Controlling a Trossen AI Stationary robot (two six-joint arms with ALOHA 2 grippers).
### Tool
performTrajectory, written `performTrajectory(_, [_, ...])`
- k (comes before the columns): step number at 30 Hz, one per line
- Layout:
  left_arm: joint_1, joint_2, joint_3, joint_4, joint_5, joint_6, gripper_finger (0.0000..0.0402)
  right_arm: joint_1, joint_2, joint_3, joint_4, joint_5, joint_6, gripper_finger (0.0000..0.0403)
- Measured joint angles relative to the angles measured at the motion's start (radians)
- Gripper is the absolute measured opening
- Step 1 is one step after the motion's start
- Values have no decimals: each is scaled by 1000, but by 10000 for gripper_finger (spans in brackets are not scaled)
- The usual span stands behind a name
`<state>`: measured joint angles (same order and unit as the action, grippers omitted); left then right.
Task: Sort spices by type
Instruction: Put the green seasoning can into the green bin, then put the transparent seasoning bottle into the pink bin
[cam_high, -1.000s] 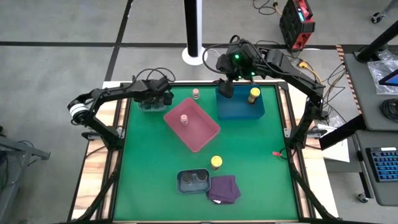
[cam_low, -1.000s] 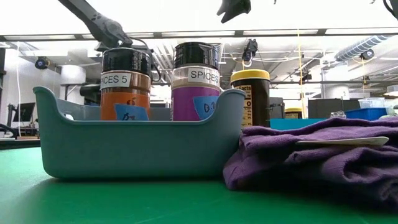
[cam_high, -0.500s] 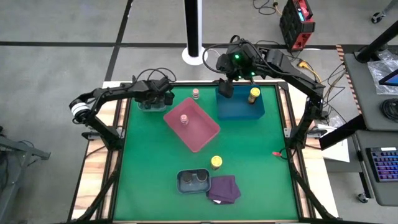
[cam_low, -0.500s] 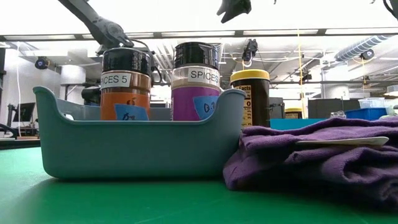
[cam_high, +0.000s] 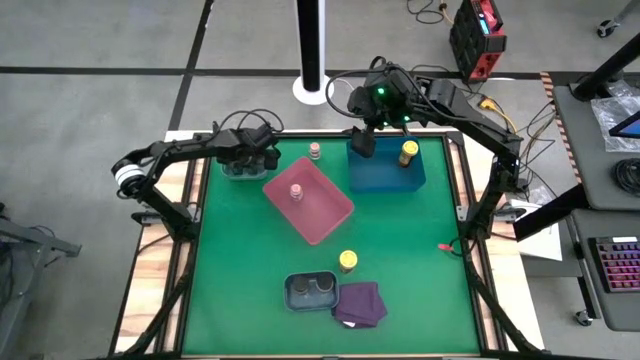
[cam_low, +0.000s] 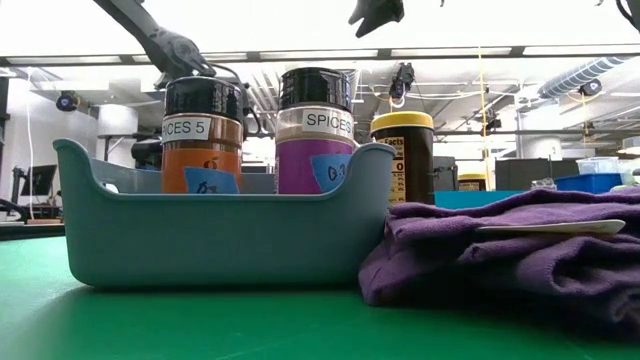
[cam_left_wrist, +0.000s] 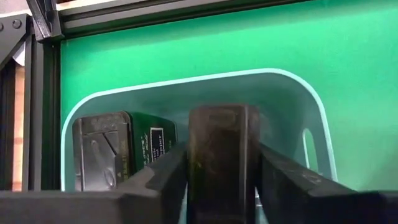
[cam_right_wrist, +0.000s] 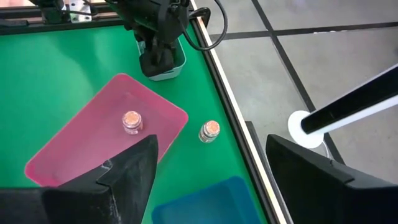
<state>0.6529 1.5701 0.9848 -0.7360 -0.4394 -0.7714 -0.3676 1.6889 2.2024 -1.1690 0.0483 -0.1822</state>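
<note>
green tabletop, notes from the near edge outward. nearest: grey tray (cam_high: 291, 296) with two dark-lidded jars (cam_high: 316, 287), purple cloth (cam_high: 360, 303) touching its side, one yellow jar (cam_high: 347, 261) loose just behind them. middle: pink tray (cam_high: 325, 210) holding one pink jar (cam_high: 296, 191); second pink jar (cam_high: 315, 150) stands outside it, beyond its far corner. far side: blue tray (cam_high: 385, 172) with a yellow jar (cam_high: 408, 152); my right tool (cam_high: 362, 143) hangs over its corner, spread wide, empty.

far left: my left tool (cam_high: 250, 155) is down in the teal tray (cam_left_wrist: 186, 79) around a dark jar (cam_left_wrist: 222, 155), a second dark container (cam_left_wrist: 118, 149) just beside. i cannot tell whether it grips or is loose.

step, as i judge it: setting this jar down. want the base flat, a full release, then a straight lift so neither container tips.
</note>
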Motion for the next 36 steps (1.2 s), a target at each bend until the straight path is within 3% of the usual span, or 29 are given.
performTrajectory(4, [0, 0, 0, 2, 0, 0, 205, 0, 0, 0, 0, 0, 1, 285])
performTrajectory(9, [0, 0, 0, 2, 1, 4, 232, 0, 0, 0, 0, 0, 6, 279])
performTrajectory(24, [-3, 0, 129, -187, 3, 73, 237, 0, 0, 0, 0, 0, 32, 287])
performTrajectory(36, [-23, -1, 376, -352, 4, 282, 238, 0, 0, 0, -4, 1, 143, 290])
